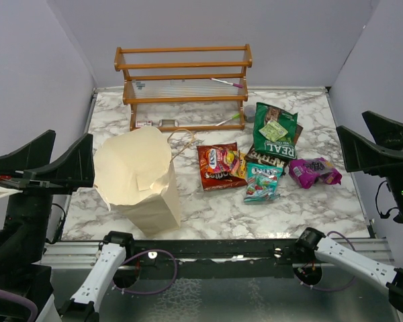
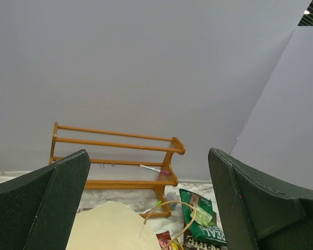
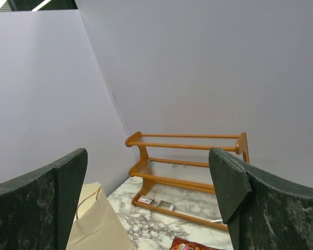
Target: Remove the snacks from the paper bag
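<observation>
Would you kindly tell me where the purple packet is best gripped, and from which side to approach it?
Take the purple packet by its right end, coming down from above with the right gripper, I would say. It lies flat on the table, long side running left to right; that end is free, whereas its left end lies close to the teal packet.

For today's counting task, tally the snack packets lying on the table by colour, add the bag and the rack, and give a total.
Green packet: 1
Light green packet: 1
Brown packet, partly covered: 1
Orange-red packet: 1
Teal packet: 1
Purple packet: 1
Paper bag: 1
Wooden rack: 1
Total: 8
</observation>
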Controlling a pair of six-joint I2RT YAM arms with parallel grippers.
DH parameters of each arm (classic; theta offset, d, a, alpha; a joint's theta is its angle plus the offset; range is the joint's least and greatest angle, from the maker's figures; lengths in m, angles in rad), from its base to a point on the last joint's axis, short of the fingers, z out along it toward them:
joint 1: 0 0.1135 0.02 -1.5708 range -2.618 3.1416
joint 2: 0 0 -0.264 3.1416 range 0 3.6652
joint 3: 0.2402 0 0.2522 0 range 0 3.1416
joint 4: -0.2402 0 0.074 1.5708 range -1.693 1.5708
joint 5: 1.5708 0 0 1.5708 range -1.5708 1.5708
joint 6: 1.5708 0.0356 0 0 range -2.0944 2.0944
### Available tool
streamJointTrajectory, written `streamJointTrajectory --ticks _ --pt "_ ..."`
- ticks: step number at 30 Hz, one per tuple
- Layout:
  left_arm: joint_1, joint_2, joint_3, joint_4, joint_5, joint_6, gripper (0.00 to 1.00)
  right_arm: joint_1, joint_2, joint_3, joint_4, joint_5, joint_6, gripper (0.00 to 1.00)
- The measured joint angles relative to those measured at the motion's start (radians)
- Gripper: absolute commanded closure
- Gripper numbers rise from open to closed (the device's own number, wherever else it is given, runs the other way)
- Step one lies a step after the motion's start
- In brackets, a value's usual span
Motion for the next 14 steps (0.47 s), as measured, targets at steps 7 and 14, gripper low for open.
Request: streamJointTrajectory --ticks 7,14 --pt "-0.002 0.000 -0.032 0.007 0.001 -0.001 0.01 0.000 0.001 -0.010 -0.016 -0.001 -0.001 0.01" --pt "-0.006 -0.004 -0.071 0.007 0.001 -0.005 0.01 0.000 0.003 -0.022 -0.019 0.003 0.009 0.01"
